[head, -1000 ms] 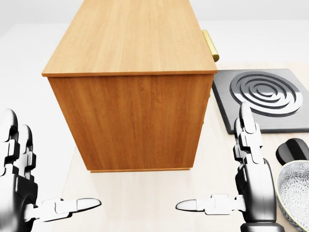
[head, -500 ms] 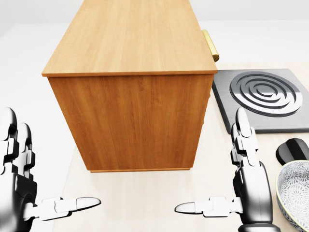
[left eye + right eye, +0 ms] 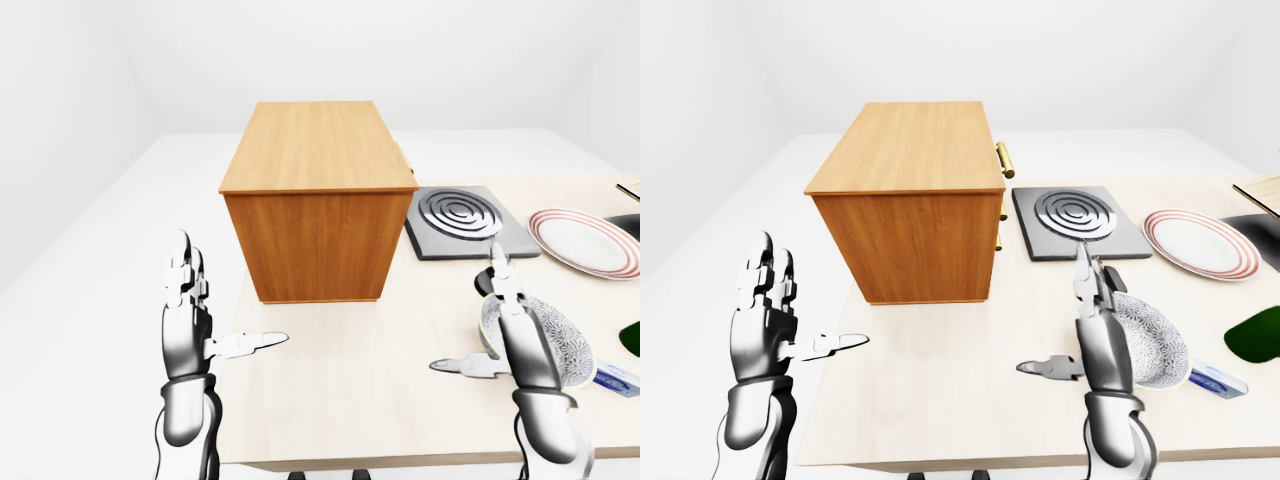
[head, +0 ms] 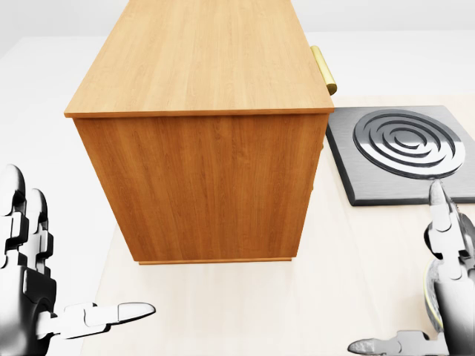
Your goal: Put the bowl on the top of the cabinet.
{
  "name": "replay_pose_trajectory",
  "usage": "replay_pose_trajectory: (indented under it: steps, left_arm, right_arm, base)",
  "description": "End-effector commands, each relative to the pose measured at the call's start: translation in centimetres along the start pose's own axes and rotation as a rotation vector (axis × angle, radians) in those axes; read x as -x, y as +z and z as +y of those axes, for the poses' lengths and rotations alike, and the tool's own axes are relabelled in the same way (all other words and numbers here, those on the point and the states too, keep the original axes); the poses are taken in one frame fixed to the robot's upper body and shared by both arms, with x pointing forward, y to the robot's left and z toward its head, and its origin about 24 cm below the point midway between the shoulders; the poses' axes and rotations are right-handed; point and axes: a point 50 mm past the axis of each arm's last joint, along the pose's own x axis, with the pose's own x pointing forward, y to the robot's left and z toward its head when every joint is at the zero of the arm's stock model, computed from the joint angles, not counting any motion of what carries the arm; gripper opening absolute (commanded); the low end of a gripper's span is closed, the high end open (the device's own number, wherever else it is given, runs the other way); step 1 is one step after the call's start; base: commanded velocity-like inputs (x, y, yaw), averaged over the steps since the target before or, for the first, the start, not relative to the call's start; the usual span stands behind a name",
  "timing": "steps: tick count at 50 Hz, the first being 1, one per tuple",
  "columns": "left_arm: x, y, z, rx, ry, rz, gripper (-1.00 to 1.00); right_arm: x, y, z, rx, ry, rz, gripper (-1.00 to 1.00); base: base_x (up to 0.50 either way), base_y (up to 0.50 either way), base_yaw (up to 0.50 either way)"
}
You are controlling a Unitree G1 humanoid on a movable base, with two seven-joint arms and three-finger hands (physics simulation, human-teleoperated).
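The patterned grey-white bowl (image 3: 1152,346) sits on the pale table, right of the wooden cabinet (image 3: 315,215). The cabinet's flat top (image 4: 200,59) is bare. My right hand (image 3: 1055,315) is open, fingers pointing up and thumb out to the left, standing just left of the bowl and touching or nearly touching its rim. In the head view this hand (image 4: 415,297) hides most of the bowl. My left hand (image 3: 234,290) is open and empty at the table's left edge, below and left of the cabinet.
A grey hob plate with spiral rings (image 3: 460,215) lies right of the cabinet. A red-striped plate (image 3: 585,240) lies further right. A green object (image 3: 1255,335) and a blue-white packet (image 3: 1215,380) lie right of the bowl. The cabinet has brass handles (image 4: 323,68) on its right side.
My right hand has moved to the right, up against the bowl, and now covers the bowl and the dark object in the head view. The left hand has not moved.
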Motion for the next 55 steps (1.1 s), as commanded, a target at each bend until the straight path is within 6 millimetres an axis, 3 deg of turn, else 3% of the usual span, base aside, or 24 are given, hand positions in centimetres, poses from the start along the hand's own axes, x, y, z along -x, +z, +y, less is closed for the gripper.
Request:
replay_pose_trajectory:
  steps: [1, 6, 14, 26, 55]
  left_arm:
    - [0.1, 0.0, 0.0, 0.001, 0.002, 0.0, 1.0]
    - [0.1, 0.0, 0.0, -0.001, 0.002, 0.001, 1.0]
    - [0.1, 0.1, 0.0, 0.0, 0.002, -0.003, 1.0]
    - [0.1, 0.1, 0.0, -0.002, 0.001, -0.001, 1.0]
    - [0.2, -0.1, -0.1, -0.005, -0.004, 0.009, 1.0]
  right_arm:
    - [2.8, -4.6, -1.8, 0.304, 0.046, 0.28, 1.0]
    - [3.4, -5.8, -2.9, 0.373, 0.039, 0.362, 1.0]
    - [3.9, -5.7, -4.5, 0.384, 0.03, 0.401, 1.0]
    - [4.1, -6.0, -5.1, 0.447, 0.027, 0.446, 1.0]
    - [2.5, -7.5, -2.7, 0.568, 0.091, 0.417, 1.0]
  base:
    - [0.0, 0.0, 0.0]
    - [0.0, 0.0, 0.0]
    - [0.0, 0.0, 0.0]
    - [0.0, 0.0, 0.0]
    - [0.0, 0.0, 0.0]
